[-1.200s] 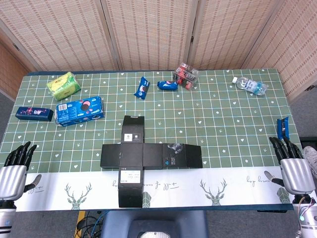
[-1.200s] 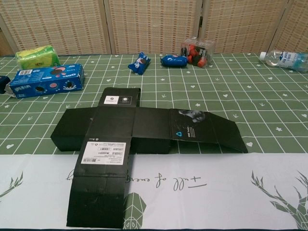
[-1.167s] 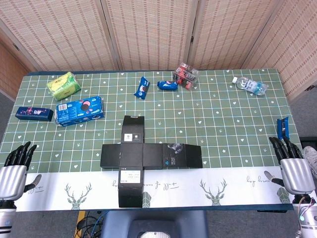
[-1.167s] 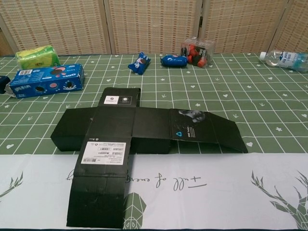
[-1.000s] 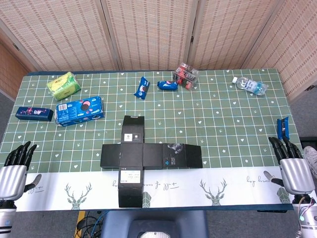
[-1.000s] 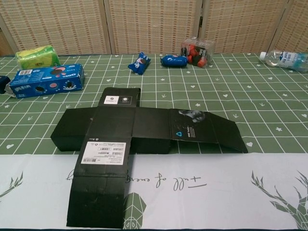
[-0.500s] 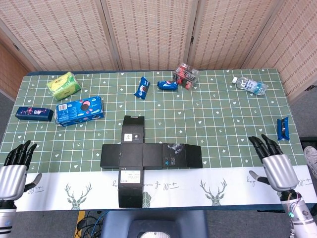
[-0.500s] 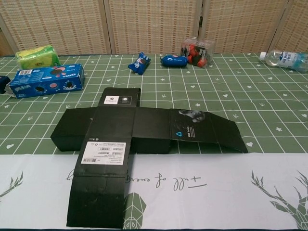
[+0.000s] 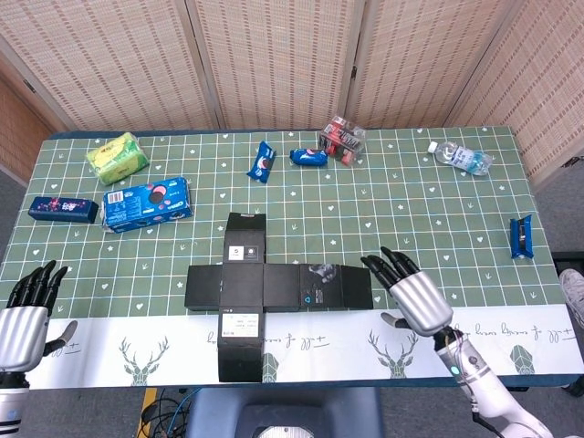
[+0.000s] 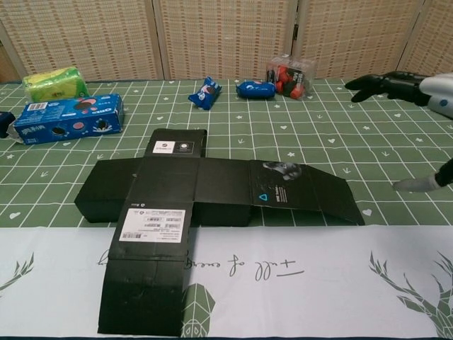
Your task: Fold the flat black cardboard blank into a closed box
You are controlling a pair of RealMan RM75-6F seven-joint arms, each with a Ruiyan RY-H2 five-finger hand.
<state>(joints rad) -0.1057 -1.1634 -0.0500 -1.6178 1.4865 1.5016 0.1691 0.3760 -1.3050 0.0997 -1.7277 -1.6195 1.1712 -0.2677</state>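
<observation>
The flat black cardboard blank [image 9: 265, 287] lies cross-shaped near the table's front, its long flap reaching onto the white runner; the chest view shows the blank [image 10: 198, 198] with a white label on that front flap. My right hand [image 9: 412, 292] hovers open, fingers spread, just right of the blank's right end without touching it; in the chest view the right hand [image 10: 414, 86] enters at the right edge. My left hand [image 9: 26, 315] stays open at the front left corner, far from the blank, and the chest view does not show it.
Behind the blank lie a blue Oreo box [image 9: 146, 203], a yellow-green pack [image 9: 118, 156], a dark blue pack [image 9: 62, 209], two blue snack packs [image 9: 262, 161], a clear box of red items [image 9: 342, 139], a water bottle [image 9: 460, 157] and a blue bar [image 9: 521, 235].
My right hand has swung left from the table's front right corner to just beside the blank's right end. The left hand and the blank have not moved.
</observation>
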